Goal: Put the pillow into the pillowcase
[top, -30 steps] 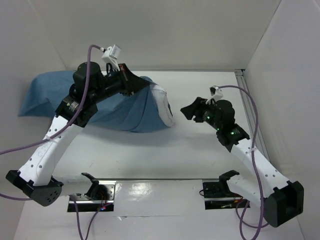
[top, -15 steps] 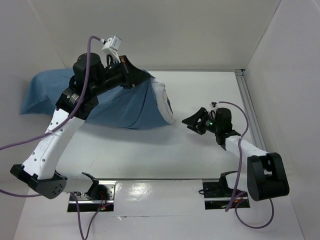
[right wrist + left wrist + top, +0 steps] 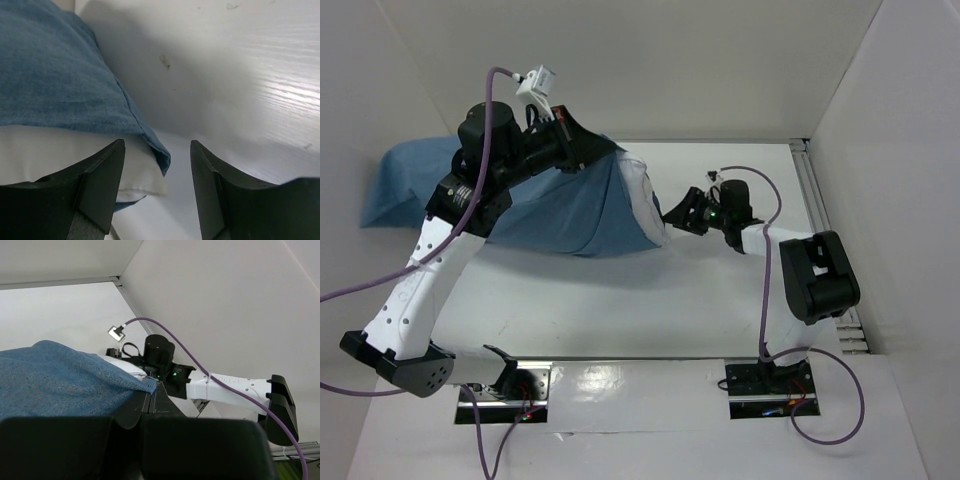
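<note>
Pillow mostly inside the blue case, one arm lifting the cloth and the other low at the open end.
From above, the pillowcase [image 3: 570, 205] lies on the bench [image 3: 720, 300] with the white pillow [image 3: 642, 192] showing only at its right end; the left fingers [image 3: 592, 160] sit at the case's raised far edge, and the right fingers [image 3: 677, 212] are just beside the pillow's exposed end, spread apart and holding nothing. The left wrist camera shows the left fingers [image 3: 152, 396] pinched together on a corner of the pillowcase's [image 3: 55, 382] hem, with a sliver of pillow [image 3: 122, 366] beyond the cloth. The right wrist camera shows both right fingers wide apart and low over the bench [image 3: 240, 75], the pillow's [image 3: 60, 150] corner poking out from under the case's [image 3: 55, 75] hem, close to the left-hand finger; I cannot tell whether they touch.
</note>
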`<state>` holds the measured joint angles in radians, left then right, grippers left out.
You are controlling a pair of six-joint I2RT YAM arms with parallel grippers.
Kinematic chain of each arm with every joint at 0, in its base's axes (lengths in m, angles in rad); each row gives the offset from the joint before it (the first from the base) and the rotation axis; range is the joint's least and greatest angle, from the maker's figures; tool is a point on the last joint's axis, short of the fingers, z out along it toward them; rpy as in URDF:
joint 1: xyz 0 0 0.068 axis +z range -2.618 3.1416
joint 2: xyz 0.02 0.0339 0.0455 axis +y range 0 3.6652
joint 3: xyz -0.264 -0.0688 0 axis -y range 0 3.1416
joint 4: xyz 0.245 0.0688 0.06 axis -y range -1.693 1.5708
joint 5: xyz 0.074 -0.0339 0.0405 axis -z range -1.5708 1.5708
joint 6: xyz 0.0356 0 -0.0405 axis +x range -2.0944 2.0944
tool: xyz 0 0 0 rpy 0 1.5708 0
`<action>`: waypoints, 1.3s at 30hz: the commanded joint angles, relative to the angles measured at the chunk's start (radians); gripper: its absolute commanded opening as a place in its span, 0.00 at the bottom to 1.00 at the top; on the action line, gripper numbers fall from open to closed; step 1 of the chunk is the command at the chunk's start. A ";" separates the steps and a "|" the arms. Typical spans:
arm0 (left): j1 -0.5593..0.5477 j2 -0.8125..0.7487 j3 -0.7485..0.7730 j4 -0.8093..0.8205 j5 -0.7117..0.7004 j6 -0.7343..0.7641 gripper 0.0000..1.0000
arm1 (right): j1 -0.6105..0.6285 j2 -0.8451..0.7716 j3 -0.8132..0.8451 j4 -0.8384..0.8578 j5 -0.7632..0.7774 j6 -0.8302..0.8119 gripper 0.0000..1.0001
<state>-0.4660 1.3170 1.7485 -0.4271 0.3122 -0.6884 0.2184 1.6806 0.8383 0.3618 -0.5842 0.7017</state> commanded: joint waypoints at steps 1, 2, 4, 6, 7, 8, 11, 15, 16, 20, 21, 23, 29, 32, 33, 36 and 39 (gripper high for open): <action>0.007 -0.039 0.059 0.131 0.027 -0.014 0.00 | 0.059 0.034 0.086 -0.020 0.018 -0.122 0.62; 0.007 -0.039 0.059 0.131 0.027 -0.014 0.00 | 0.068 0.034 0.087 -0.030 0.018 -0.133 0.61; 0.016 -0.039 0.049 0.131 0.027 -0.014 0.00 | 0.078 0.059 0.097 -0.030 0.018 -0.142 0.60; 0.017 -0.048 0.049 0.131 0.027 -0.014 0.00 | 0.088 0.059 0.097 -0.020 0.030 -0.142 0.60; 0.017 -0.048 0.049 0.131 0.027 -0.014 0.00 | 0.088 0.059 0.088 -0.020 0.044 -0.142 0.60; 0.017 -0.058 0.049 0.131 0.027 -0.014 0.00 | 0.098 0.070 0.088 -0.008 0.055 -0.142 0.60; 0.017 -0.068 0.040 0.131 0.027 -0.014 0.00 | 0.107 0.125 0.116 0.002 0.082 -0.142 0.60; 0.026 -0.088 0.040 0.131 0.027 -0.014 0.00 | 0.107 0.198 0.139 0.060 0.083 -0.099 0.47; 0.026 -0.088 0.040 0.131 0.027 -0.014 0.00 | 0.107 0.209 0.139 0.069 0.074 -0.085 0.43; 0.046 -0.099 0.049 0.122 0.027 -0.014 0.00 | 0.118 0.196 0.124 0.092 0.030 -0.064 0.00; 0.046 -0.099 0.049 0.113 0.016 -0.014 0.00 | 0.118 0.165 0.102 0.113 0.047 -0.054 0.00; 0.055 -0.111 0.049 0.102 0.016 -0.014 0.00 | 0.092 0.081 0.065 0.103 0.070 -0.044 0.00; 0.156 -0.099 0.150 0.074 0.025 -0.005 0.00 | -0.045 -0.255 0.261 -0.220 0.070 -0.163 0.00; 0.240 -0.046 0.251 0.036 0.079 -0.035 0.00 | -0.054 -0.291 0.534 -0.383 0.095 -0.209 0.00; 0.286 -0.012 0.320 0.036 0.099 -0.048 0.00 | -0.063 -0.291 0.592 -0.383 0.068 -0.197 0.00; 0.364 0.033 0.445 0.027 0.142 -0.088 0.00 | -0.073 -0.241 0.955 -0.476 0.043 -0.188 0.00; 0.482 0.056 0.499 0.043 0.203 -0.147 0.00 | -0.131 -0.178 1.236 -0.630 0.034 -0.214 0.00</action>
<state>-0.0658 1.3533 2.1925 -0.4671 0.4374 -0.7654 0.1402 1.4879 1.8515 -0.1360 -0.5434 0.5217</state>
